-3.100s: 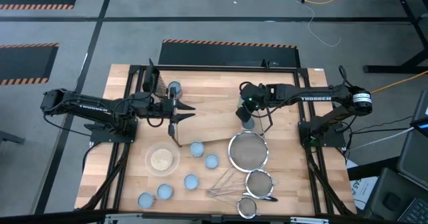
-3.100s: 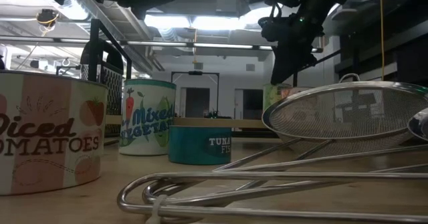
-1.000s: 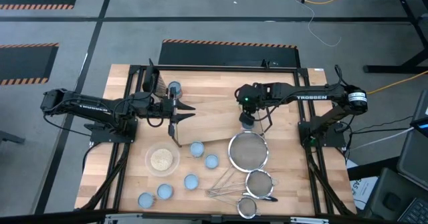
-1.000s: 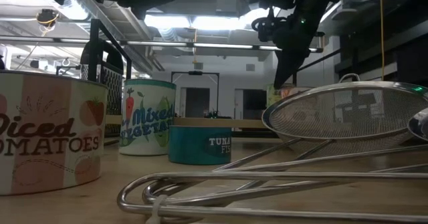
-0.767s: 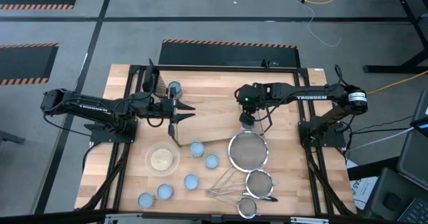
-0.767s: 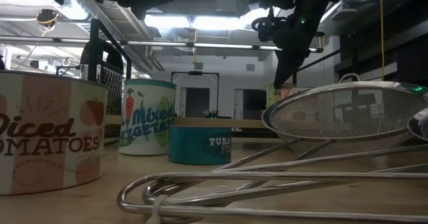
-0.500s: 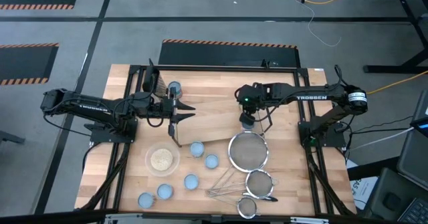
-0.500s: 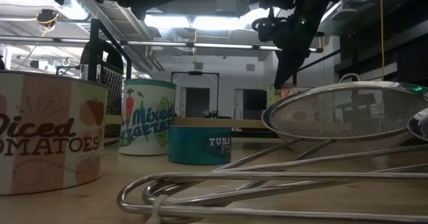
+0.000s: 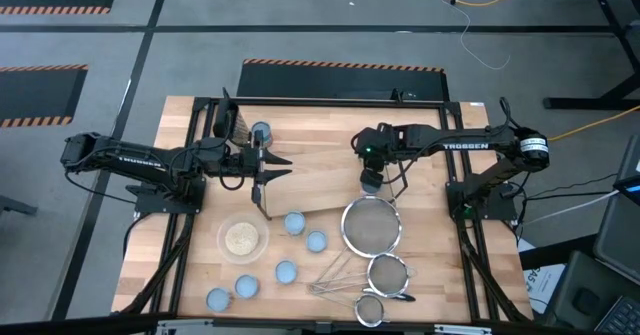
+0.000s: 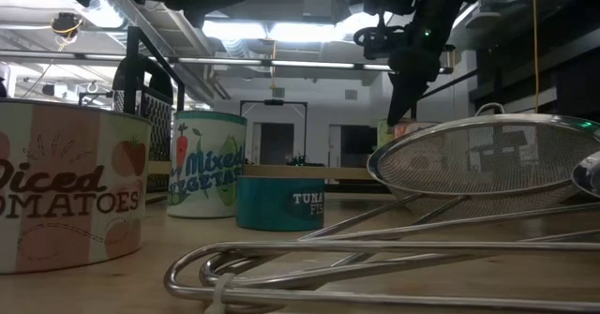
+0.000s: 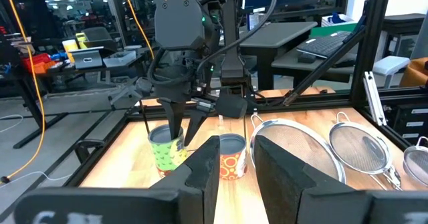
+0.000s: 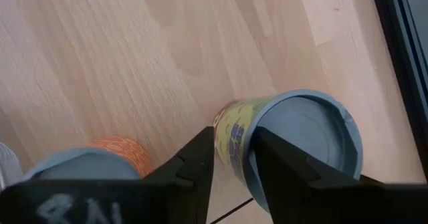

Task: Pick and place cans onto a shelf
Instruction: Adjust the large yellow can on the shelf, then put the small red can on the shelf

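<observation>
left to right. the left arm waits at the shelf's left end, its left gripper (image 9: 268, 167) spread open and empty. behind it a box grater (image 9: 232, 125) stands with one can (image 9: 261, 132) just beside it. the shelf (image 9: 320, 180) lies across the middle of the tabletop. five loose cans (image 9: 294, 222) stand on the table in front of it, near a clear bowl of grains (image 9: 242, 239).

toward the shelf's right end the right gripper (image 11: 179, 134) points straight down over an upright green-and-yellow can (image 11: 166, 154), which appears to rest on the shelf board. an orange-patterned can (image 11: 232, 160) stands close beside it. whether the right claw grips the green-and-yellow can or has let go cannot be told from these views. the large strainer (image 9: 371, 225) lies just in front of this spot, with smaller strainers beyond it.

the step in hand reads as the release of a placed can. to do it well, the claw should open fully before any lift, so the can is not dragged or tipped. the withdrawal should go straight up until clear of the can's top. sideways travel should wait until then, since the orange-patterned can is near enough to be knocked.
</observation>
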